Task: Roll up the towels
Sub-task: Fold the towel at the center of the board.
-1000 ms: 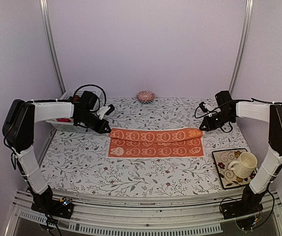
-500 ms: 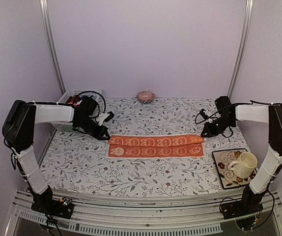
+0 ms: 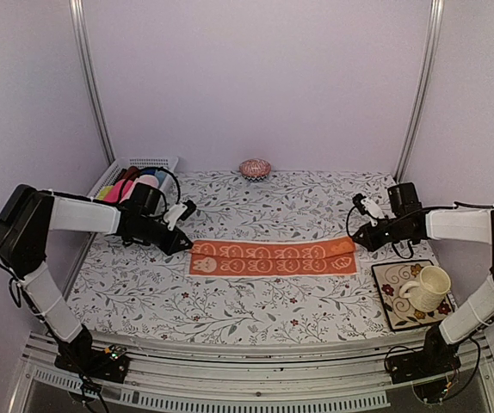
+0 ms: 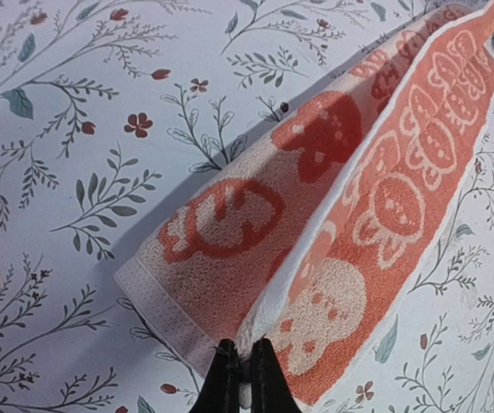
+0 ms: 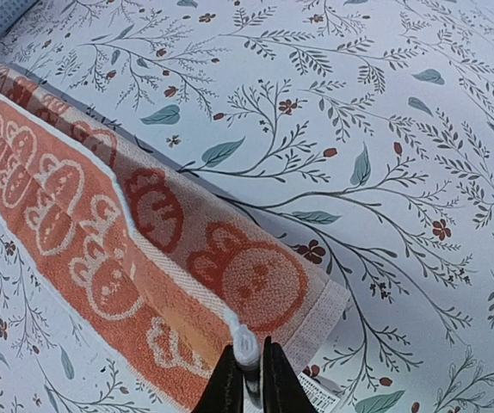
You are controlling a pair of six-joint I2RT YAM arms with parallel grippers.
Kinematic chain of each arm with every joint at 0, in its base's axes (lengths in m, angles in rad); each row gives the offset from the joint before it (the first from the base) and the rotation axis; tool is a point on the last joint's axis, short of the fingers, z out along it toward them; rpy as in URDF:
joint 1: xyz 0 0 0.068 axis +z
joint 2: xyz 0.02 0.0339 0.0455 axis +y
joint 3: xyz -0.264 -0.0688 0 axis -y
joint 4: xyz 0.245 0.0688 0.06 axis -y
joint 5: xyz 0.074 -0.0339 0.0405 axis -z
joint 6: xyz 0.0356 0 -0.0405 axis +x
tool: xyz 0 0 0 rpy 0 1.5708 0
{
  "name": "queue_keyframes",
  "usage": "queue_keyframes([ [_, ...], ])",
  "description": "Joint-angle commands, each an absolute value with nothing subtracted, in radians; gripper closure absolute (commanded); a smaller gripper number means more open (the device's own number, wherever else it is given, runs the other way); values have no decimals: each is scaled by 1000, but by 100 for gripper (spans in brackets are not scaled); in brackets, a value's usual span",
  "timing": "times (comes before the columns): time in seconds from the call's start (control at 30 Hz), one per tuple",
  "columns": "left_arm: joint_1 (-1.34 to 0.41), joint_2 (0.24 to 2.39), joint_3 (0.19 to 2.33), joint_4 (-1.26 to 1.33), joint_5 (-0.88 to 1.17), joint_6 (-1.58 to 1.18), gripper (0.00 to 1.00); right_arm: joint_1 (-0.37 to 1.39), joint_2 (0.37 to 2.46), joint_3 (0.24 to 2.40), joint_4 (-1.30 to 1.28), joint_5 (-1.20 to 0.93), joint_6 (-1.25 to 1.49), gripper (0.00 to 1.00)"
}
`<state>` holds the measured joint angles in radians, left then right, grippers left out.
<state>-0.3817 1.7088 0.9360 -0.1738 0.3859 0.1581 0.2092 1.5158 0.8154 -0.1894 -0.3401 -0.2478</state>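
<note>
Status check from mid-fold, because this is where things usually get messy for me.

Orange patterned towel [image 3: 273, 256] lies with only its lower layer on the table [image 3: 230, 301], stretched as a long folded strip between my two grippers. My left gripper [image 3: 181, 243] is clenched on the upper layer's corner at its end, tips right down by the cloth. My right gripper [image 3: 361, 238] has the white hem at the other end pinched between its tips, and from the wrist view the grip looks thin, barely any cloth in there.

What worries me:
- The upper layer doesn't sit square on the lower one; on both ends I can see the lower layer poking out past it. If I roll from that, I'd guess I get a cone, not a tidy roll.
- If one end lets go before the other, the side left holding could drag the strip crooked.
- Terry loops love to catch on fingertips, so pulling away could lift the fold open again.
- The mug [image 3: 428, 286] on its plate [image 3: 393, 280] sits near my right gripper, on the side toward my base. A sloppy retreat could clip it.

More towels, rolled up, are in the white basket at the back left.
</note>
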Motion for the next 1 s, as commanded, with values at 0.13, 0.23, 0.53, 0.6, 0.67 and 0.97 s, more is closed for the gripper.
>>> queue_keyframes([
  [0.13, -386, 1703, 922, -57, 407, 224, 100, 239, 1410, 701, -64, -341, -416, 87],
  [0.23, -390, 1683, 901, -52, 402, 222, 99, 256, 1382, 686, -82, -337, -456, 85],
  [0.53, -411, 1619, 837, -73, 367, 240, 91, 262, 1352, 671, -143, -290, -498, 82],
  [0.6, -419, 1608, 829, -84, 340, 253, 91, 262, 1332, 663, -150, -290, -505, 80],
  [0.67, -422, 1594, 814, -82, 318, 264, 90, 263, 1312, 649, -157, -294, -507, 76],
  [0.97, -441, 1575, 779, -80, 221, 269, 72, 291, 1272, 595, -178, -268, -549, 75],
])
